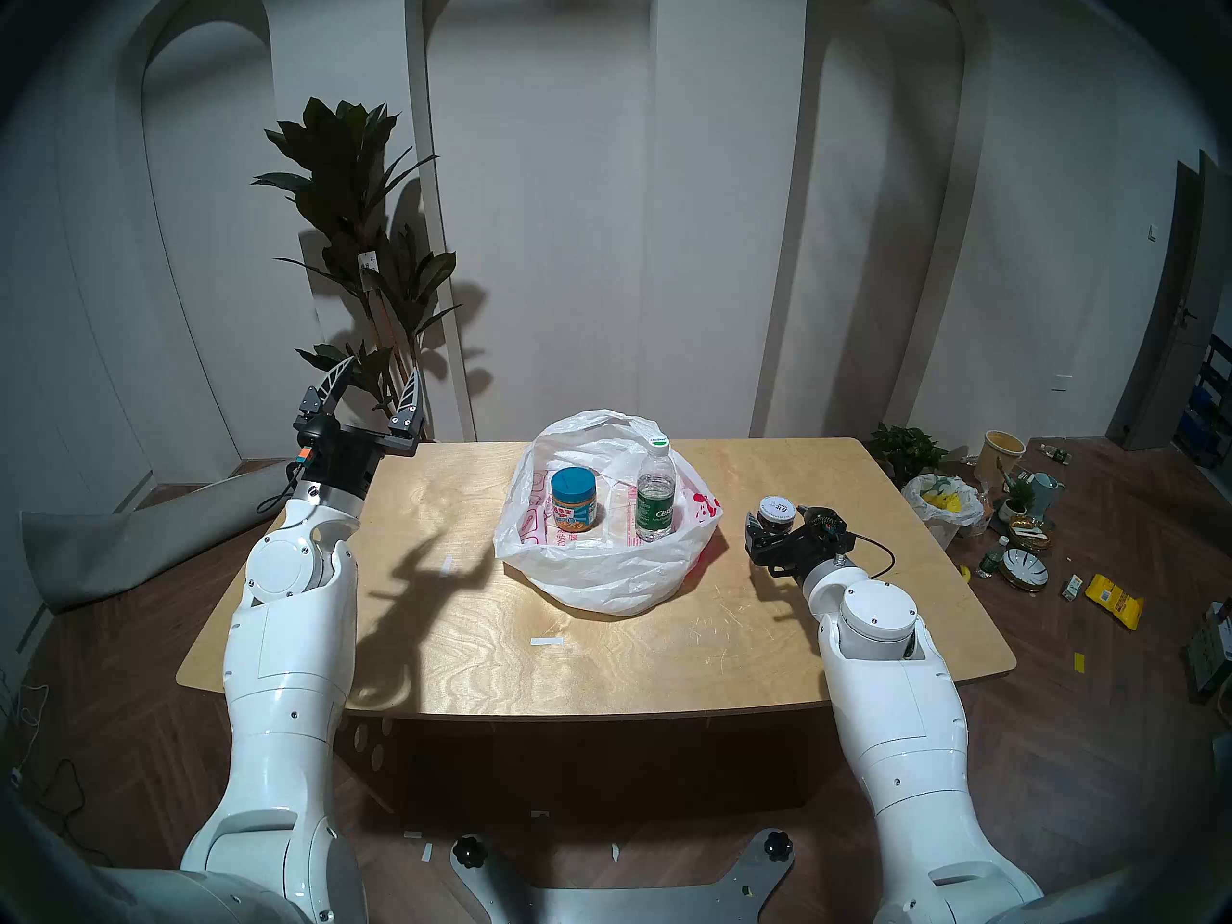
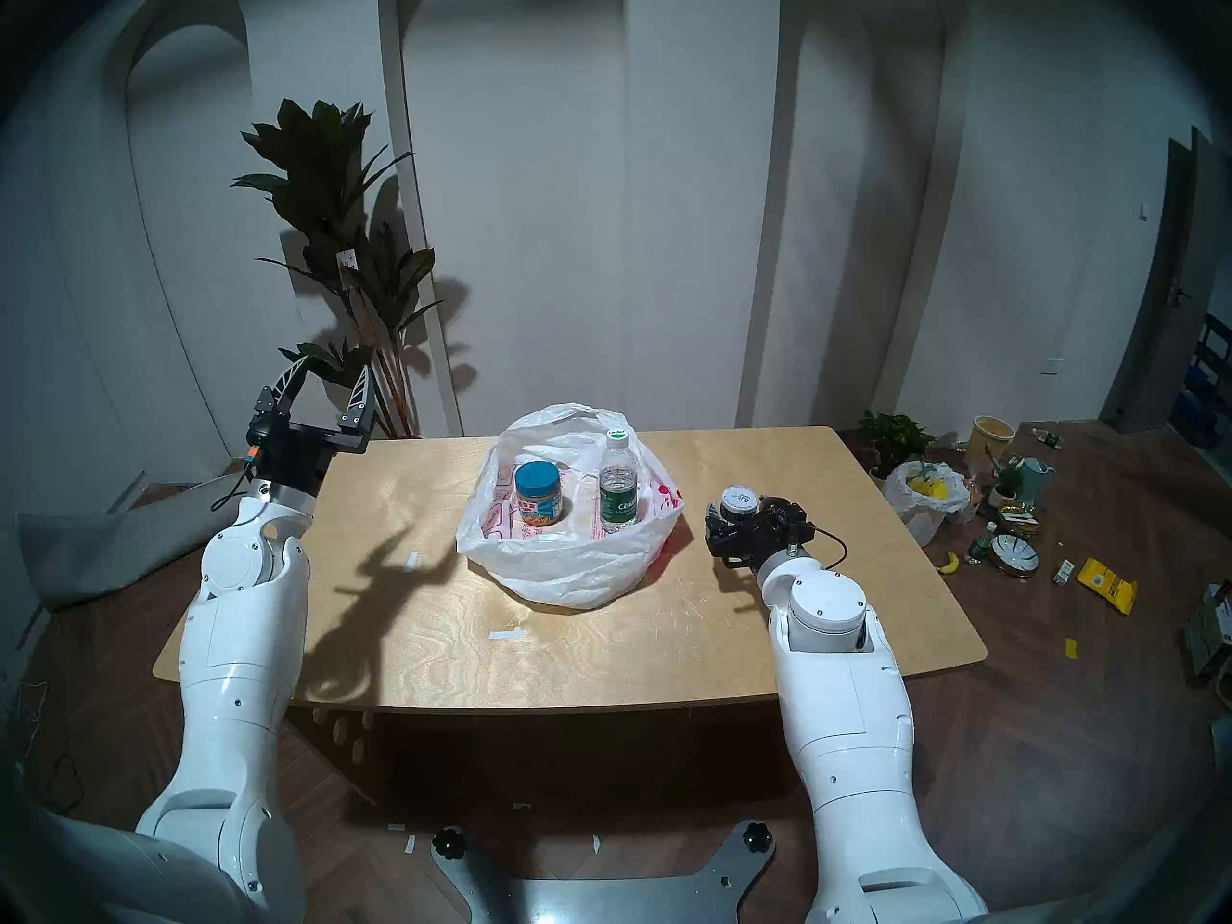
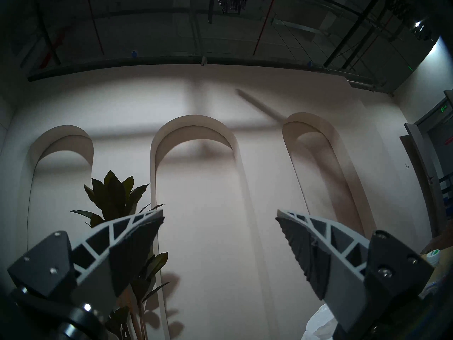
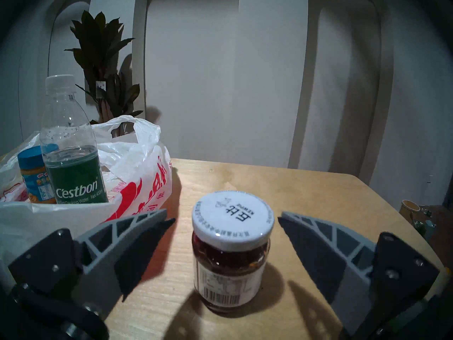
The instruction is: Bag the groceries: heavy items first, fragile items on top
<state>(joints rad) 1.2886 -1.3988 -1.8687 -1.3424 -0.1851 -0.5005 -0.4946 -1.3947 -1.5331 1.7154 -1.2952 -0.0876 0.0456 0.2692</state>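
The white plastic bag (image 1: pixel 600 576) with red print lies open in the middle of the table. Standing inside it are the water bottle (image 1: pixel 655 496) with green label and the blue-lidded jar (image 1: pixel 573 500). Both also show in the right wrist view, bottle (image 4: pixel 71 160) and jar (image 4: pixel 34 175), with the bag (image 4: pixel 142 180) around them. The small dark white-lidded jar (image 4: pixel 230 258) stands upright on the table right of the bag (image 1: pixel 775 512). My right gripper (image 4: pixel 225 218) is open, its fingers on either side of this jar without touching it. My left gripper (image 1: pixel 381 369) is open, empty, raised and pointing up.
The wooden table (image 1: pixel 467 636) has two white tape marks. A tall plant (image 1: pixel 360 236) stands behind the table's far left corner. On the floor to the right lie a smaller plastic bag showing yellow (image 1: pixel 947 502), bowls (image 1: pixel 1027 566) and a yellow packet (image 1: pixel 1113 599).
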